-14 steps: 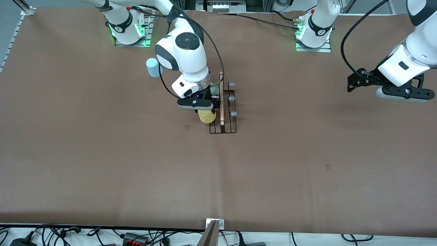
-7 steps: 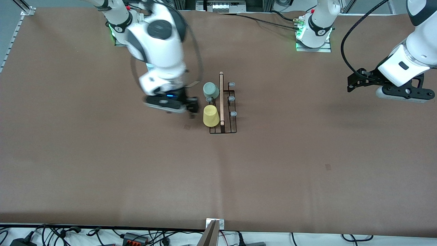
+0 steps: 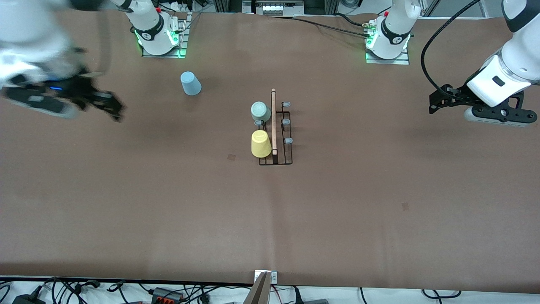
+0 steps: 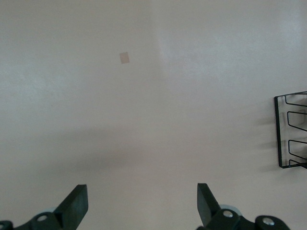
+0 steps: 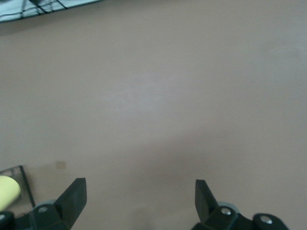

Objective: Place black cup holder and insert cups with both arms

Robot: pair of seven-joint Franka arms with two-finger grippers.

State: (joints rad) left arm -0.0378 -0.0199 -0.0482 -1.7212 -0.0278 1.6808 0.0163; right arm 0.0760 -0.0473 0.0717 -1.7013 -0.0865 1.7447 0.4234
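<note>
Brown table covering (image 3: 337,211) spans the work surface, carrying two small darker square marks (image 3: 231,156) (image 3: 405,206), neither beneath a gripper. Cables and power adapters (image 3: 160,292) lie along the table's camera-side edge, well apart from both grippers.

Brown table (image 3: 168,202) bears the black cup holder (image 3: 275,158) and light blue cup (image 3: 190,83)

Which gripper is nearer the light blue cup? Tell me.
Right. The right gripper hangs open over bare table beside the light blue cup; the left gripper waits open at the table's other end.
</note>
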